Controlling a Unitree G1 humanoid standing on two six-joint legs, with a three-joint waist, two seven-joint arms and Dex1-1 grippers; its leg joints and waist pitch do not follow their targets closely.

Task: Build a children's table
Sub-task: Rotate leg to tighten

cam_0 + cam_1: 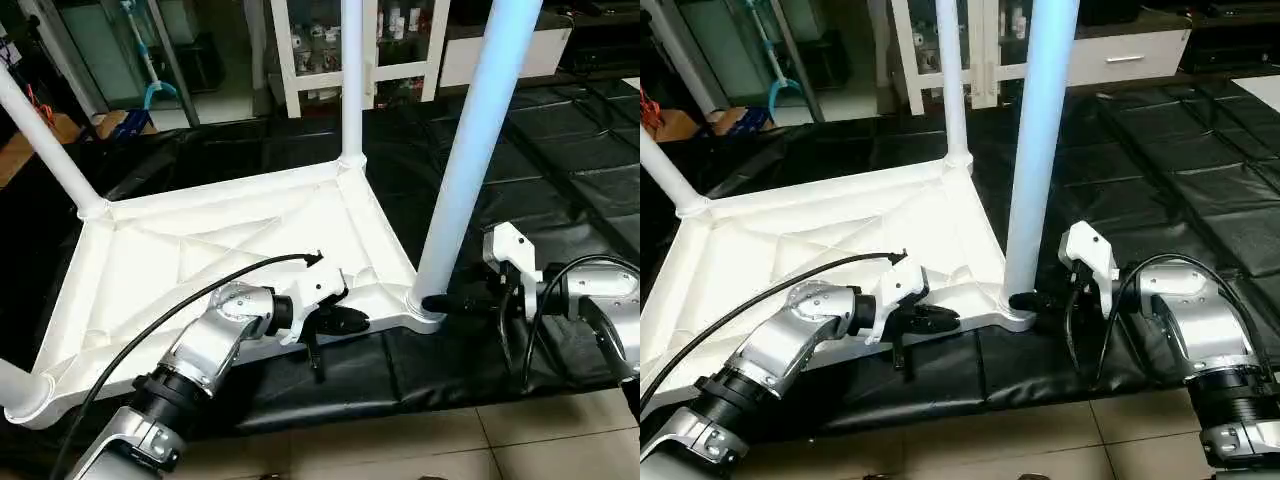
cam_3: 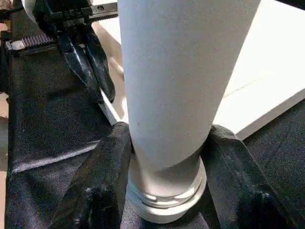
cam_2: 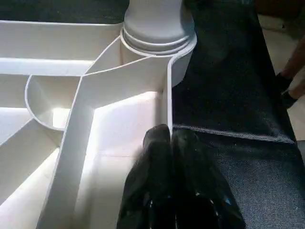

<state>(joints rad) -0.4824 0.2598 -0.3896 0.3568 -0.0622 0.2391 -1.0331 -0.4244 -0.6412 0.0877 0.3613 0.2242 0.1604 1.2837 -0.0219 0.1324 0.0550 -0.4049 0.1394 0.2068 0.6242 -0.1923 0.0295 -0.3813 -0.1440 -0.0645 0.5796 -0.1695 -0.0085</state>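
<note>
The upturned white ribbed plastic tabletop [image 1: 230,250] fills centre-left. The left gripper [image 1: 335,322], fingers pressed together, rests on its rim. The right gripper [image 2: 164,162] pinches the near white tubular leg [image 1: 470,160] at its socket; an uneven squeeze could tilt the leg.

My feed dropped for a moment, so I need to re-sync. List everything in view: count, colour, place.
White ribbed plastic tabletop: one, underside up on the mat.
White tubular legs: four, standing in the corner sockets; nearest by the right gripper.
Black padded mat: one, under the tabletop.
White glass-door cabinet: one, background.
Left gripper: black fingers shut, on the tabletop's near rim.
Right gripper: black fingers either side of the nearest leg's base.
</note>
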